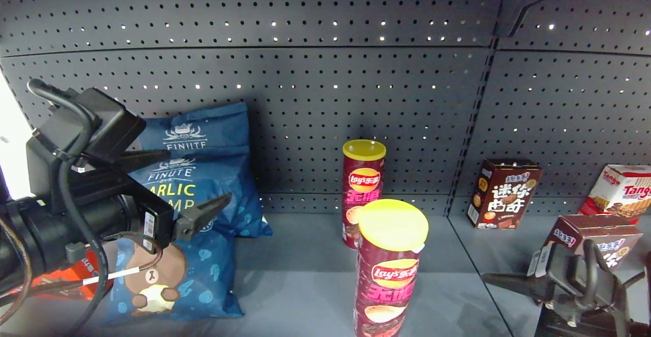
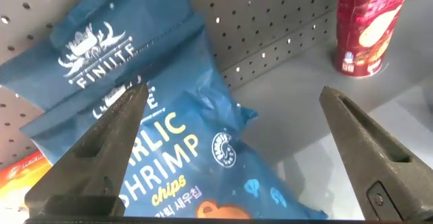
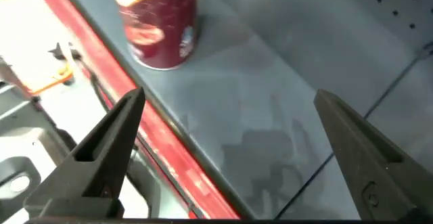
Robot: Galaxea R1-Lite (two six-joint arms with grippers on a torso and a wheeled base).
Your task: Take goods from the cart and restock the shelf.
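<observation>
Two blue chip bags sit at the shelf's left: one upright at the back (image 1: 211, 126) and one leaning in front of it (image 1: 213, 187). My left gripper (image 1: 198, 175) hovers open just in front of the leaning bag (image 2: 176, 149), with nothing between its fingers (image 2: 101, 149). Two red chip cans with yellow lids stand mid-shelf, one at the back (image 1: 362, 189) and one near the front edge (image 1: 391, 266). My right gripper (image 1: 564, 283) is low at the right, open and empty (image 3: 230, 97), over the shelf's front edge beside the front can (image 3: 159, 21).
Brown snack boxes (image 1: 503, 192) (image 1: 595, 240) and a red-white box (image 1: 623, 189) stand on the right shelf section. An orange-red pack (image 1: 61, 276) lies behind my left arm. The grey shelf (image 3: 270, 102) has a red front strip (image 3: 162, 143). A pegboard wall (image 1: 325, 83) backs it.
</observation>
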